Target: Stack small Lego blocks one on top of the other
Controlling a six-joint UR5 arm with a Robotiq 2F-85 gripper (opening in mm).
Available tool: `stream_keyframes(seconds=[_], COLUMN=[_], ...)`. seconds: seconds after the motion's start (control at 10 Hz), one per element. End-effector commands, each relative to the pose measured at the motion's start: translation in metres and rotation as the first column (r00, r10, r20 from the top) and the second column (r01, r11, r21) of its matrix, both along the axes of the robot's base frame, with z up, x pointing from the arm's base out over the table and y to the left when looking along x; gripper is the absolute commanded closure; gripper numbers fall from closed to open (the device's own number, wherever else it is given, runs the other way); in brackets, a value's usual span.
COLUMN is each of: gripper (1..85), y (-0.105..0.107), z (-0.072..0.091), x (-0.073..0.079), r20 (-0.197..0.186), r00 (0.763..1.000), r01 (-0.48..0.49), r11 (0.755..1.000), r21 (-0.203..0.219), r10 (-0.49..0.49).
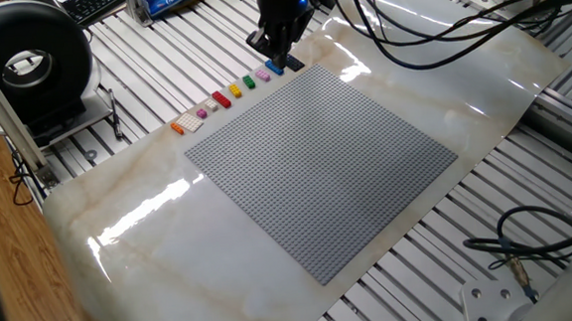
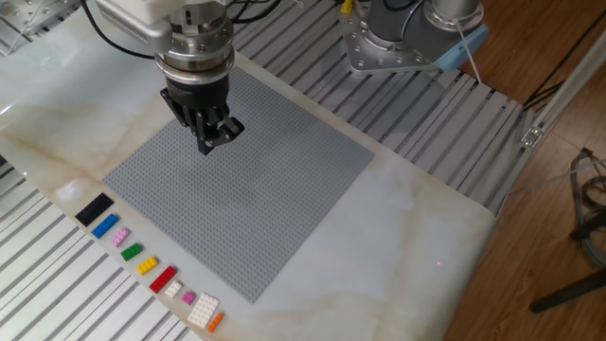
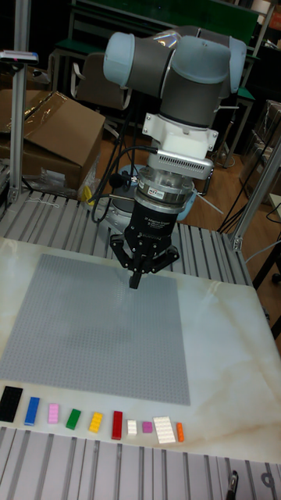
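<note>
Marble table (image 2: 417, 227); arm upright, claw (image 3: 135, 280) pointing down over baseplate (image 3: 101, 336).

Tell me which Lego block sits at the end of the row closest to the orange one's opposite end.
The black block. It is flat, the darkest in the row, next to the blue block, while the orange block ends the other side.

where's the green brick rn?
The green brick lies in the row of bricks along the grey baseplate's near edge in the tall fixed view, between the pink brick and yellow brick.
</note>
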State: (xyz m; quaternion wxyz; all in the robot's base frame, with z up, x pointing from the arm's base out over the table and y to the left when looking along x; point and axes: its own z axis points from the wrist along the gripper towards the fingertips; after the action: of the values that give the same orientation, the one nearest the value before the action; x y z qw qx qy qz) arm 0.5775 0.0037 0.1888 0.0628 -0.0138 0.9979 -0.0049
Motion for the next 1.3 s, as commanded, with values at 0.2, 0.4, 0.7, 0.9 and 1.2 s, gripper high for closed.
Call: stream_keyframes(seconds=[0.2,0.4,0.7,0.9,1.2], gripper=[84.7,84.7,84.7,84.7,84.7], y=[0.0077,0.0081,0.0082,0.0067,0.0108], z=[0.0043,0.0075,0.0058,0.0019,-0.0009], x=[0.0028,0.0032,0.0003,0.0014,0.0012], r20=[-0.001,-0.01,-0.017,-0.007,-0.01], r00=[1.0,1.0,0.998,0.997,0.998], r01=[0.002,0.004,0.053,0.077,0.06], r11=[1.0,1.0,0.998,0.997,0.997], r21=[0.022,0.013,0.021,0.029,0.044], r10=[-0.002,-0.004,-0.053,-0.077,-0.06])
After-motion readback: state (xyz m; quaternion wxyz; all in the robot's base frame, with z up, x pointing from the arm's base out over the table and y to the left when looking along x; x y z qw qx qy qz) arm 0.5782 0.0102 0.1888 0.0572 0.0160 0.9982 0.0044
